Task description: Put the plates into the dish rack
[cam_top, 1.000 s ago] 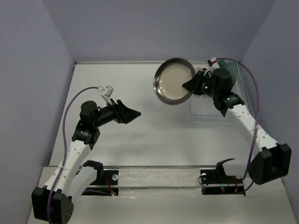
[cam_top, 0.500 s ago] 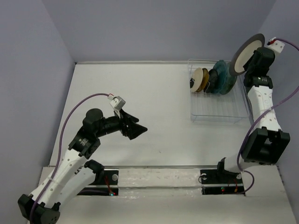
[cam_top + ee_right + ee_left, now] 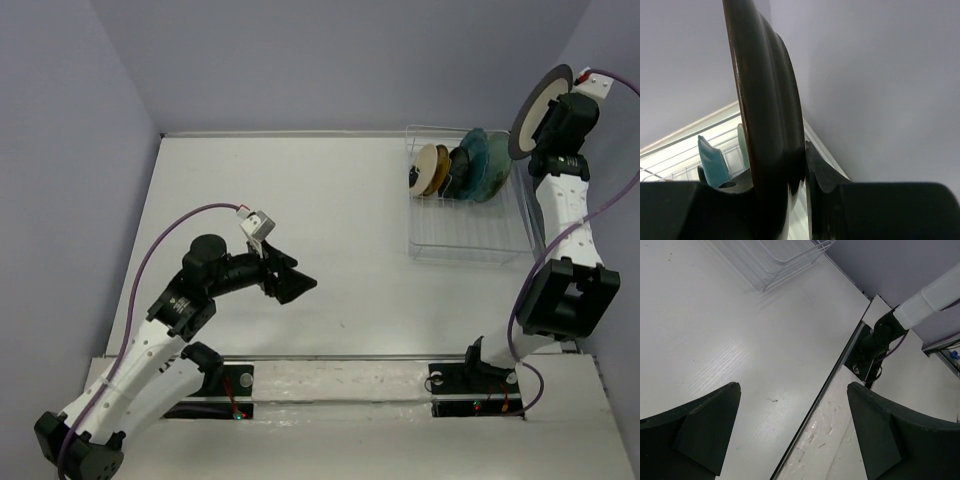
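My right gripper [image 3: 550, 112] is shut on the rim of a grey-rimmed beige plate [image 3: 531, 108], which it holds on edge in the air above the far right end of the dish rack [image 3: 468, 235]. In the right wrist view this plate [image 3: 765, 100] stands edge-on between my fingers [image 3: 822, 175]. Several plates stand upright in the rack: cream with black [image 3: 417, 174], amber [image 3: 432, 168], black [image 3: 456, 172], dark teal [image 3: 480, 165] and pale mint [image 3: 498, 158]. My left gripper [image 3: 298, 283] hovers open over the bare table, holding nothing.
The clear rack's near half has free slots. Its corner [image 3: 777, 262] shows at the top of the left wrist view. The right arm's base [image 3: 875, 340] and the table's front rail [image 3: 340, 358] lie near. Walls close in behind and to the right of the rack.
The right arm has swung the plate from left of the rack up to its far right corner. The left arm has drawn slightly back and to the right.
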Controlling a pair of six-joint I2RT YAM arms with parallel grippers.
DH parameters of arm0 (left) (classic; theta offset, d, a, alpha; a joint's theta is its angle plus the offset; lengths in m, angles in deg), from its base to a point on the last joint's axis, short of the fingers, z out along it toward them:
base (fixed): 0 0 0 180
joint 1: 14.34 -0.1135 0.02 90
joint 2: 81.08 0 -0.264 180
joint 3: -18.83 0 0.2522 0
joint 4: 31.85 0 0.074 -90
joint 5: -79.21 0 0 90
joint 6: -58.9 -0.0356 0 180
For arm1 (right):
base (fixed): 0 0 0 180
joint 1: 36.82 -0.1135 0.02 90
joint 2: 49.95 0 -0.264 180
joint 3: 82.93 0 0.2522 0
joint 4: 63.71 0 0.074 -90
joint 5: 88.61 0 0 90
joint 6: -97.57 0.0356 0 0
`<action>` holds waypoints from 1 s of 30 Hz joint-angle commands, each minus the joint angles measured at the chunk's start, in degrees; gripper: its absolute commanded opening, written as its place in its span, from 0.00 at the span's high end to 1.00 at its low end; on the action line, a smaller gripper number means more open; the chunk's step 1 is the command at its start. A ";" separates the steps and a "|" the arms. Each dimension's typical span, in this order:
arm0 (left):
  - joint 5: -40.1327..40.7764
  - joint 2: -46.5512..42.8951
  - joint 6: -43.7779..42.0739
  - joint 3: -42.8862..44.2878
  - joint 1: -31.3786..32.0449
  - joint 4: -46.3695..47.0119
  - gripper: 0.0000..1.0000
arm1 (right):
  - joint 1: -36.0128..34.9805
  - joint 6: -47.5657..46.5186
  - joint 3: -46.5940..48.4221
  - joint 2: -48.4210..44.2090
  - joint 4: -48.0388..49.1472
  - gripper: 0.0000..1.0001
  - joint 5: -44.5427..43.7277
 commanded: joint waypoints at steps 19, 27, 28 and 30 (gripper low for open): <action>2.24 1.05 -1.71 3.54 0.36 -0.65 0.01 | 2.09 -12.16 3.38 1.03 11.03 0.93 4.69; 3.04 0.96 -1.89 3.72 0.36 -0.91 0.01 | 2.09 -12.61 -0.58 2.79 9.62 0.93 8.30; 3.21 0.96 -1.89 3.72 0.36 -1.00 0.01 | 2.09 -12.70 -1.10 3.14 9.62 0.93 8.56; 3.48 0.96 -1.89 3.81 0.36 -0.91 0.01 | 2.09 -12.35 -2.51 3.41 9.71 0.93 9.27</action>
